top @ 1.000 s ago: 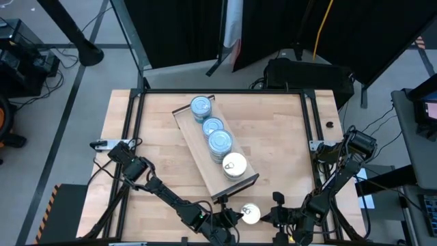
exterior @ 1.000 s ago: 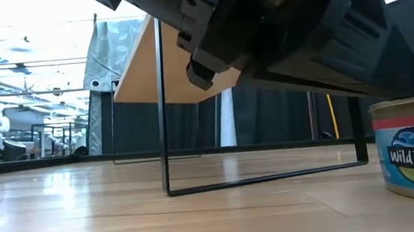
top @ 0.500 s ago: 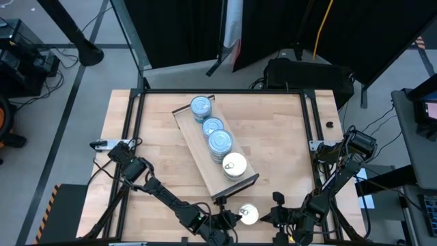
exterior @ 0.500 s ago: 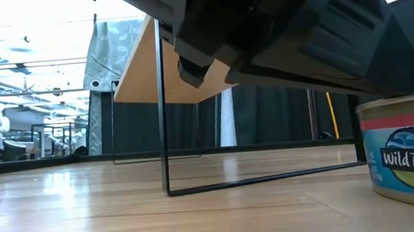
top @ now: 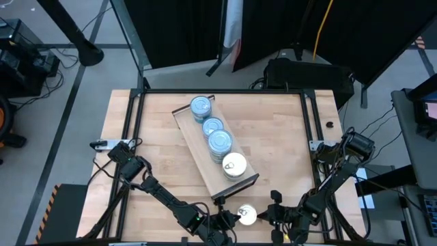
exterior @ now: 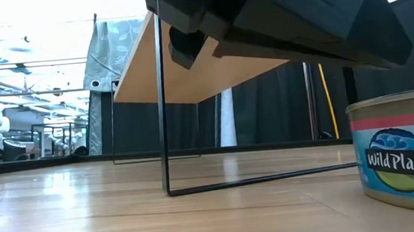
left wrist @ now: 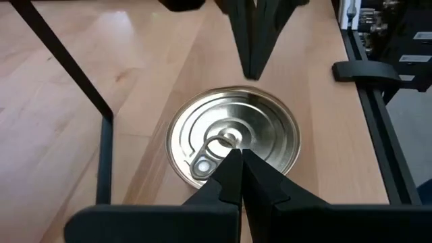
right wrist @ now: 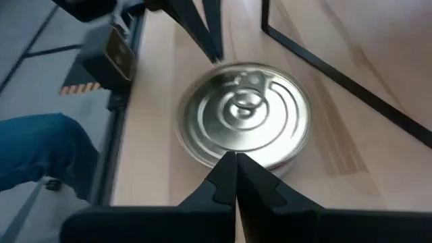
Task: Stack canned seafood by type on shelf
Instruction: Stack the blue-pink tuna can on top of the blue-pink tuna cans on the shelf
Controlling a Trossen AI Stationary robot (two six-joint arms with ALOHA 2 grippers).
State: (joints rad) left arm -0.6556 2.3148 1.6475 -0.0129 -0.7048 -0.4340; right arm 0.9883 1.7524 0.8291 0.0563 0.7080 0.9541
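The shelf [top: 203,162] lies slantwise in the middle of the table. It carries three blue-topped tins [top: 212,126] in a row and one silvery pull-tab tin [top: 234,164] at its near end. A loose silvery pull-tab tin [top: 246,216] [left wrist: 233,138] [right wrist: 246,121] stands flat on the table by the front edge. Its side carries a blue, red and green label [exterior: 403,166]. My left gripper [top: 231,219] [left wrist: 241,154] is shut at the tin's left, its tips over the top by the pull tab. My right gripper [top: 268,216] [right wrist: 236,158] is shut at the tin's right rim. My left gripper's shut fingertips [left wrist: 233,162] slant down from the left over the tin's top, beside the pull tab [left wrist: 216,150]; I cannot tell whether they touch it. My right gripper's shut fingertips [right wrist: 229,165] slant down from the right at the tin's rim [right wrist: 223,156]; whether they touch it I cannot tell.
The shelf board stands on black wire legs [exterior: 162,105] [left wrist: 104,128] close behind the loose tin. A black rail frame [top: 136,123] runs round the tabletop. Bare wood lies to the left of the shelf [top: 157,157]. An arm's dark body [exterior: 280,12] hangs low over the front edge.
The loose tin has slid a short way toward the table's left edge, staying flat on the wood. My left gripper has risen a little above it. Both grippers have stayed shut.
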